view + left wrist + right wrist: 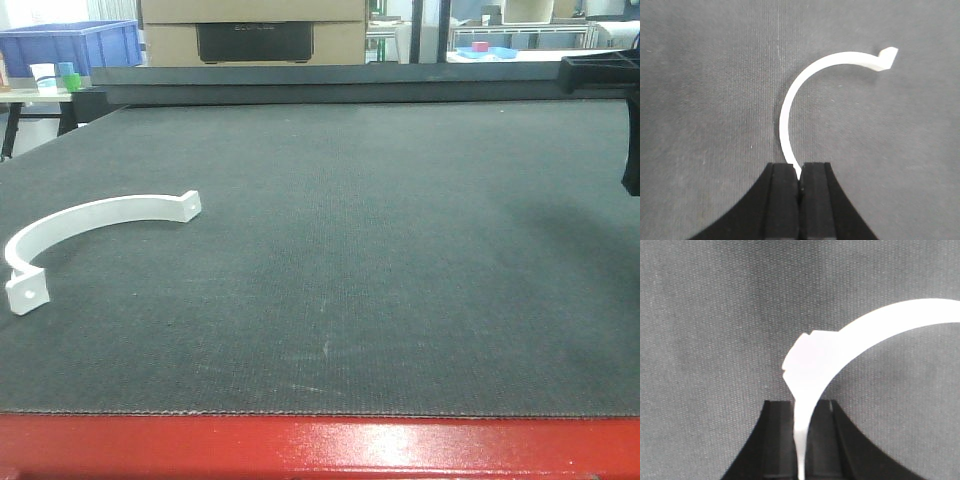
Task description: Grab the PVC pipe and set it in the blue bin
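Now: only the right grip made, the carry comes next.
Nearest, the left gripper (800, 167) is over one end of a white curved pipe (783, 117), its arc reaching out over the mat (700, 100); the right gripper (804, 407) is clamped on the thin end of a second pipe (810, 360). Farther out, in the front view, the first pipe (110, 210) lies flat at the mat's left, no gripper on it. Far left, beyond the mat, stands the blue bin (100, 50). The next move, I judge, needs a lift and a long carry leftward, grip firm.
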